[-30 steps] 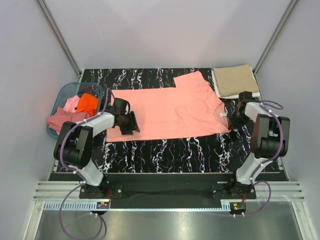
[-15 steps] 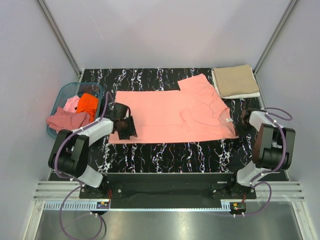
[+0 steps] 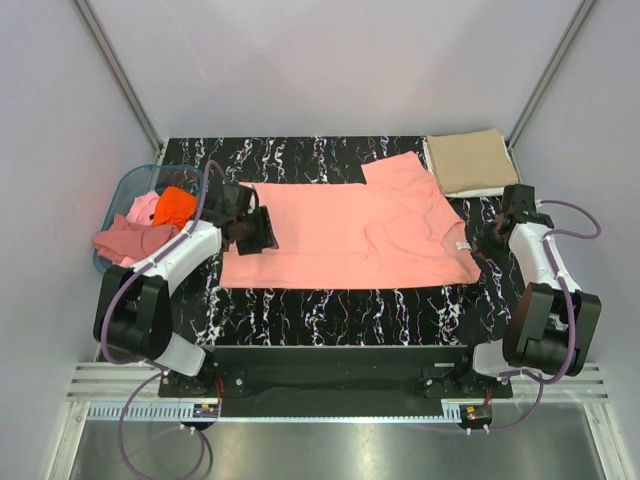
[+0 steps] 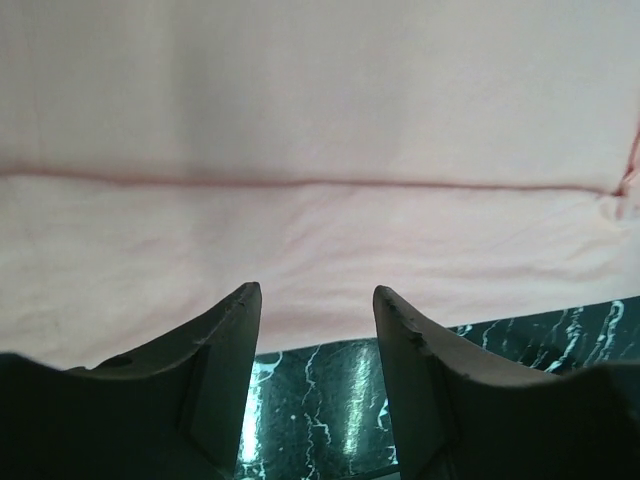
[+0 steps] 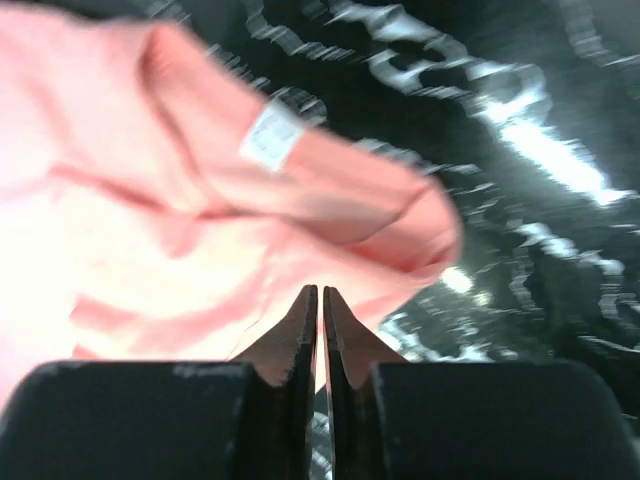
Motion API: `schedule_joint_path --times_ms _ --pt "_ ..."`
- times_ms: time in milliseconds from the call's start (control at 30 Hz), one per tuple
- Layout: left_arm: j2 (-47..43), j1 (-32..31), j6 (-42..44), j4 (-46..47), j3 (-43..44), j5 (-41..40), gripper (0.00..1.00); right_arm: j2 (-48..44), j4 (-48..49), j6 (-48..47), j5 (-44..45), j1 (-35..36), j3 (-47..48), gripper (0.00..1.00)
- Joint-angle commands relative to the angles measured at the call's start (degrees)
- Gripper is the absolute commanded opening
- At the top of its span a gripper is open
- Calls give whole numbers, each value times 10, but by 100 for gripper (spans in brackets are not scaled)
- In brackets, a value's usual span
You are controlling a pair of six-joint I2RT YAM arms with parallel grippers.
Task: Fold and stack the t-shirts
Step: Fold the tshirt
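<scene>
Jaws of the left gripper (image 4: 317, 292) stand apart, with nothing between them. Through the gap I see the black white-veined marble tabletop (image 3: 330, 300) and, just past the fingertips, the near hem of the salmon-pink cotton t-shirt (image 3: 350, 230). The shirt spreads flat ahead of these jaws and well out to both sides. A stitched seam line crosses it further ahead.

Jaws of the right gripper (image 5: 320, 290) are all but together, with only a hairline slit between the two fingers. Their tips sit at the edge of a rumpled lobe of the same salmon shirt. I cannot tell whether any cloth is nipped. A small white fabric label (image 5: 268, 140) lies ahead of these tips and a little to the left, on the collar. Bare marble lies ahead to the right.

From above, the shirt lies between the two pairs of jaws, its sleeve turned toward the far side.

- Beyond the right jaws, at the far table corner, lies a tan t-shirt folded into a square (image 3: 470, 162).
- Behind the left jaws, on the table at its left edge, is a translucent teal plastic basket (image 3: 118, 190).
- The basket holds a crumpled orange tee (image 3: 176, 205) and a light pink tee (image 3: 143, 207).
- A dusty rose tee (image 3: 125, 240) spills over the basket's rim.
</scene>
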Motion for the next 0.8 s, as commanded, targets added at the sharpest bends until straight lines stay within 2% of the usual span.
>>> schedule_joint_path --times_ms 0,200,367,533,700,767 --pt "43 14 23 7 52 34 54 4 16 12 -91 24 22 12" --pt "144 44 37 -2 118 44 54 57 13 4 -104 31 10 14" --pt "206 69 39 -16 160 27 54 56 6 17 -32 29 -36 21" --pt "229 93 27 -24 153 -9 54 97 15 32 25 10 -59 21" --pt "215 105 19 -31 119 -61 54 72 20 44 83 -30 -98 21" --pt "207 105 11 -31 100 -67 54 61 20 48 79 -44 -108 22"
